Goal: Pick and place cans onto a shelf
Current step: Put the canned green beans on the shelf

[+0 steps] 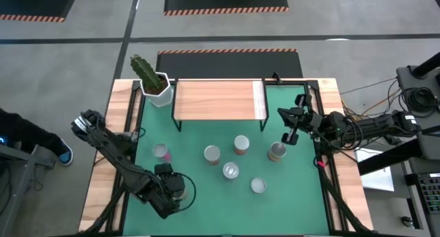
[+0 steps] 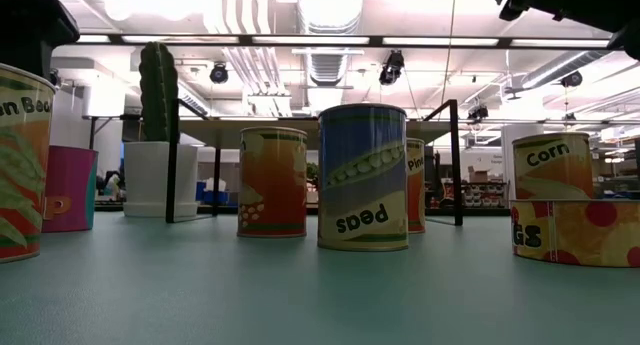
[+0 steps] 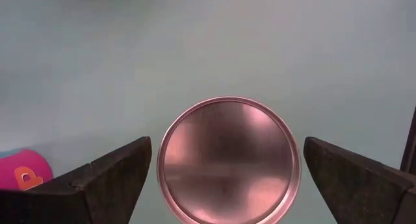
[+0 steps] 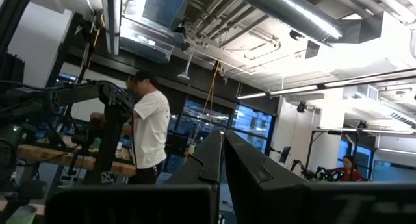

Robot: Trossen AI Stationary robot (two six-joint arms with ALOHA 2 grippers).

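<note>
Several cans stand upright on the green mat (image 1: 302, 196): a pink one (image 1: 161, 152), others at mid-table (image 1: 212, 154) (image 1: 240, 144) (image 1: 277, 151) (image 1: 230, 170) (image 1: 258, 185). The light-wood shelf (image 1: 218, 99) stands on black legs at the far side, with nothing on it. My left gripper (image 1: 175, 190) hovers near the mat's near left corner, pointing steeply down, open. In its wrist view a can's shiny top (image 3: 227, 160) lies between the two fingers (image 3: 117, 175), with a narrow gap on each side. My right gripper (image 1: 292, 130) is raised at the right, shut, pointing upward (image 4: 222, 160).
A white pot with a cactus (image 1: 155, 84) stands at the shelf's left end. The pink can (image 3: 23, 173) stands close beside my left gripper. In the low view a blue pea can (image 2: 362, 177) and an orange can (image 2: 272, 180) stand mid-table. A person (image 4: 148, 130) stands beyond the table.
</note>
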